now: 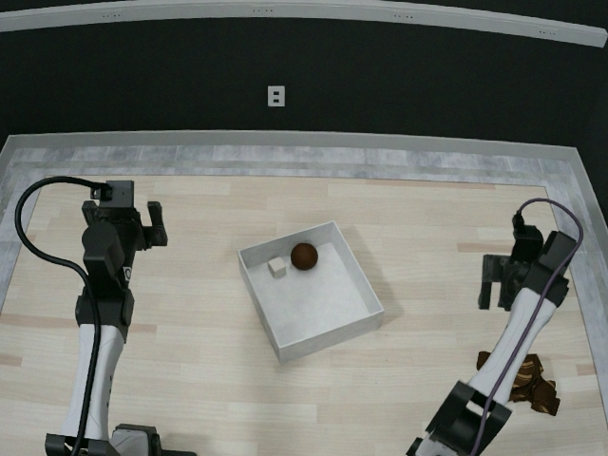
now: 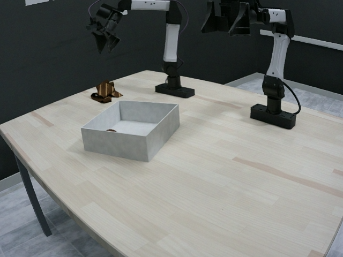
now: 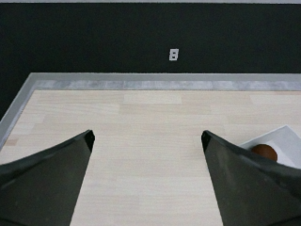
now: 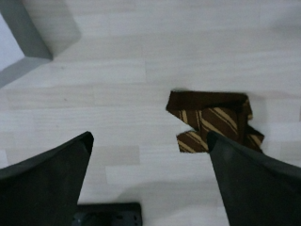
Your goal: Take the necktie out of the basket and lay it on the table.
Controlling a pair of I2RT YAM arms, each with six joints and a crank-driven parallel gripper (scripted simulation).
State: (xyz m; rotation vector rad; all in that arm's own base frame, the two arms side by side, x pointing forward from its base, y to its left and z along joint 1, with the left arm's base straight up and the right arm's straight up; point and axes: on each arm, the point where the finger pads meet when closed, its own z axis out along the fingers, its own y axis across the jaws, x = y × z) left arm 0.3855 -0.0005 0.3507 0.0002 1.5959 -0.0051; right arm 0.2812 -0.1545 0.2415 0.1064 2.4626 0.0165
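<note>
Necktie lies crumpled in folds on the table, outside the basket and lower than our right gripper, whose wrist view shows one finger partly covering it. We have that gripper wide open, with nothing in its grasp. Our left gripper is raised, also spread and holding nothing. Between our two grippers, below their height, we see the basket standing flat, with a brown ball and a pale block inside.
</note>
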